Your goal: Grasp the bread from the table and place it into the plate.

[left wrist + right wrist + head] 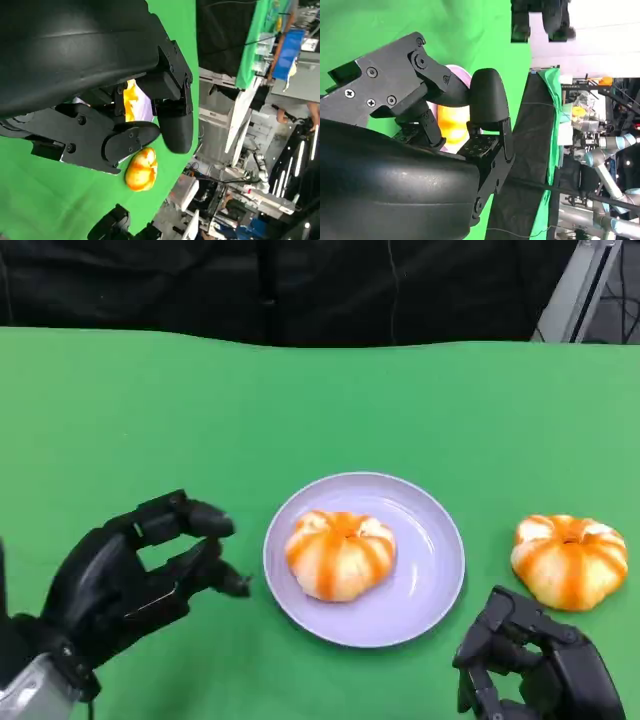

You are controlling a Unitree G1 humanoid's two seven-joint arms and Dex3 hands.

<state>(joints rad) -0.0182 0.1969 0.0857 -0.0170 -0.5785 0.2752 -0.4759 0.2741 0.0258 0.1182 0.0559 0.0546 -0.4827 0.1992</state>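
Green table (pixel 120 410) — both hands low, empty-fingered.

I can read no text, label, brand, number or sign in any of these views. The clutter behind the table in the wrist views is too blurred and too small to make out any letters.

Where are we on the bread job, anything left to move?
One bread already sits in the purple plate. Nothing is in hand: the left hand hovers open beside the plate, and the right hand holds nothing, its fingers curled. Left: the second bread lies on the green table, right of the plate.
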